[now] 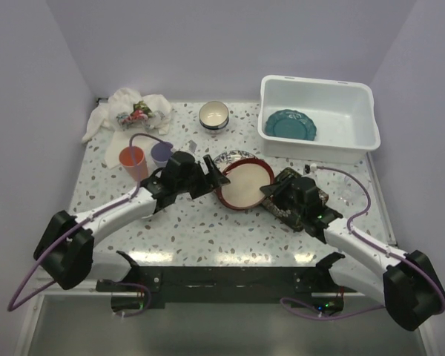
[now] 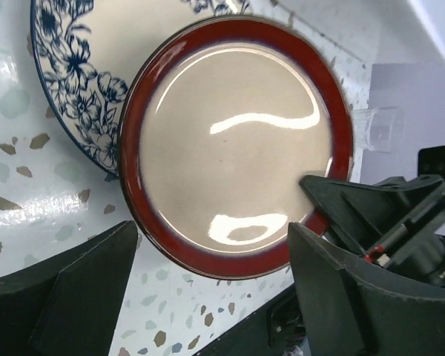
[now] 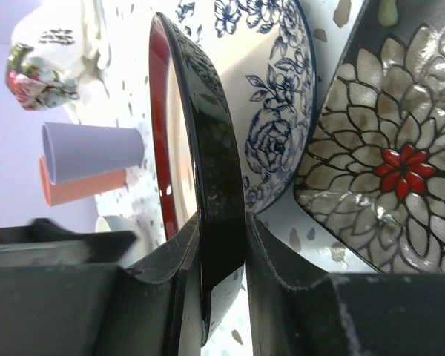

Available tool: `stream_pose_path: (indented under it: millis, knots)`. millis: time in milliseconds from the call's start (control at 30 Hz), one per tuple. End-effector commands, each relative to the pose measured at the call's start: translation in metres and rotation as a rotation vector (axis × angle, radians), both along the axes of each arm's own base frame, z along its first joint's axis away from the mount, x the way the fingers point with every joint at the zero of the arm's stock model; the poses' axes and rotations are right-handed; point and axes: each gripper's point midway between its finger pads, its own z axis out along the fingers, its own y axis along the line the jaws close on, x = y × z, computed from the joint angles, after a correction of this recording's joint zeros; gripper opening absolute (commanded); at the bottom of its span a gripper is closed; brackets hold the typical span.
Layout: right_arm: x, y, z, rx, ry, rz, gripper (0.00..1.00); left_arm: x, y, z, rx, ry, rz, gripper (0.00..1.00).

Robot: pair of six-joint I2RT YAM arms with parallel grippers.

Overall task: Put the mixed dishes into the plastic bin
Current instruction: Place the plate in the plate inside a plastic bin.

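While the right gripper [image 1: 271, 191] pinches the near-right rim of the red-rimmed cream plate [image 1: 245, 184], fingers drawn narrow on its edge, the left gripper [image 1: 216, 172] stands spread wide at the plate's left side, holding nothing. The plate sits mid-table, face up, overlapping a blue-patterned plate [image 2: 67, 74] beneath it. Whether it is lifted clear or rests on that plate cannot be told. Being round, it has no long axis. From the right wrist camera it shows edge-on, running straight away from the fingers, so it reaches leftward from the right gripper. A dark floral square plate [image 3: 386, 163] lies just beside it, under the right wrist. The white plastic bin [image 1: 319, 152] stands at the far right, with a teal scalloped plate [image 1: 290, 124] inside. The bin lies beyond and to the right of the held plate, nearer the right arm, so the carry likely falls to that arm, going rightward over the bin's near wall.
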Motion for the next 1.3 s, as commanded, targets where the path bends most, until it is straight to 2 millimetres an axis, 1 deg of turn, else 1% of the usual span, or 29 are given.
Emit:
stream_pose_path:
  millis: [0,33,100,133,200,233,300,333,400,433,500,533,567,600,633,667,700,733,767,800,833,867,900,967,1033,1067,1133,1167,1267]
  knots:
    - [0.020,0.019,0.096,0.122,-0.238,0.039,0.00,0.020,0.024,0.061,0.131,-0.294,-0.003,0.91]
    - [0.021,0.020,0.102,0.113,-0.247,0.047,0.00,0.020,0.032,0.075,0.150,-0.347,0.008,0.94]
    - [0.019,0.023,0.107,0.110,-0.242,0.076,0.00,0.023,0.053,0.086,0.256,-0.440,0.025,0.96]
    - [0.022,0.023,0.120,0.113,-0.264,0.083,0.00,0.021,0.062,0.102,0.270,-0.498,0.035,0.96]
    - [0.022,0.024,0.129,0.105,-0.266,0.103,0.00,0.020,0.082,0.109,0.384,-0.580,0.037,0.96]
    - [0.026,0.021,0.140,0.092,-0.278,0.097,0.00,0.017,0.092,0.121,0.402,-0.628,0.051,0.97]
    - [0.026,0.021,0.149,0.086,-0.275,0.128,0.00,0.015,0.113,0.125,0.504,-0.684,0.066,0.98]
    - [0.032,0.015,0.166,0.089,-0.304,0.115,0.00,0.010,0.122,0.127,0.526,-0.709,0.078,0.98]
    - [0.038,0.008,0.179,0.105,-0.315,0.106,0.00,0.007,0.138,0.126,0.594,-0.736,0.099,0.99]
    - [0.046,-0.003,0.193,0.122,-0.329,0.089,0.00,0.002,0.145,0.122,0.610,-0.742,0.107,1.00]
    - [0.054,-0.014,0.208,0.131,-0.352,0.071,0.00,-0.002,0.154,0.117,0.642,-0.754,0.110,1.00]
    - [0.062,-0.025,0.224,0.127,-0.381,0.054,0.00,-0.006,0.158,0.109,0.654,-0.759,0.108,1.00]
    - [0.066,-0.031,0.231,0.119,-0.394,0.043,0.00,-0.008,0.161,0.105,0.660,-0.764,0.113,1.00]
    - [0.074,-0.045,0.239,0.107,-0.415,0.011,0.00,-0.010,0.163,0.101,0.664,-0.768,0.113,1.00]
    - [0.081,-0.049,0.250,0.102,-0.434,0.015,0.00,-0.012,0.166,0.093,0.669,-0.781,0.112,1.00]
    - [0.086,-0.054,0.254,0.103,-0.438,0.007,0.00,-0.013,0.167,0.090,0.671,-0.788,0.111,1.00]
    - [0.094,-0.069,0.256,0.099,-0.438,-0.026,0.00,-0.014,0.168,0.087,0.674,-0.795,0.116,1.00]
    - [0.103,-0.073,0.260,0.108,-0.437,-0.027,0.00,-0.013,0.169,0.090,0.671,-0.820,0.125,1.00]
    - [0.109,-0.080,0.261,0.112,-0.437,-0.039,0.00,-0.013,0.170,0.084,0.679,-0.816,0.123,1.00]
    - [0.117,-0.092,0.270,0.125,-0.464,-0.067,0.00,-0.013,0.170,0.084,0.683,-0.817,0.122,1.00]
    - [0.120,-0.092,0.271,0.134,-0.467,-0.060,0.00,-0.012,0.170,0.084,0.687,-0.823,0.119,1.00]
    - [0.134,-0.104,0.263,0.132,-0.448,-0.093,0.00,-0.011,0.171,0.082,0.702,-0.822,0.116,1.00]
    - [0.140,-0.115,0.267,0.139,-0.464,-0.117,0.00,-0.011,0.171,0.081,0.714,-0.823,0.111,1.00]
    - [0.156,-0.124,0.257,0.146,-0.448,-0.133,0.00,-0.010,0.176,0.080,0.739,-0.821,0.125,0.99]
    - [0.167,-0.137,0.255,0.147,-0.455,-0.161,0.00,-0.010,0.177,0.080,0.745,-0.829,0.129,1.00]
    - [0.177,-0.142,0.248,0.146,-0.448,-0.171,0.00,-0.010,0.177,0.078,0.747,-0.828,0.127,1.00]
    - [0.187,-0.153,0.242,0.142,-0.442,-0.193,0.00,-0.010,0.179,0.076,0.754,-0.832,0.133,1.00]
    - [0.195,-0.161,0.232,0.140,-0.424,-0.206,0.00,-0.009,0.179,0.076,0.755,-0.832,0.135,1.00]
    - [0.207,-0.171,0.224,0.134,-0.420,-0.222,0.00,-0.007,0.178,0.071,0.765,-0.815,0.130,1.00]
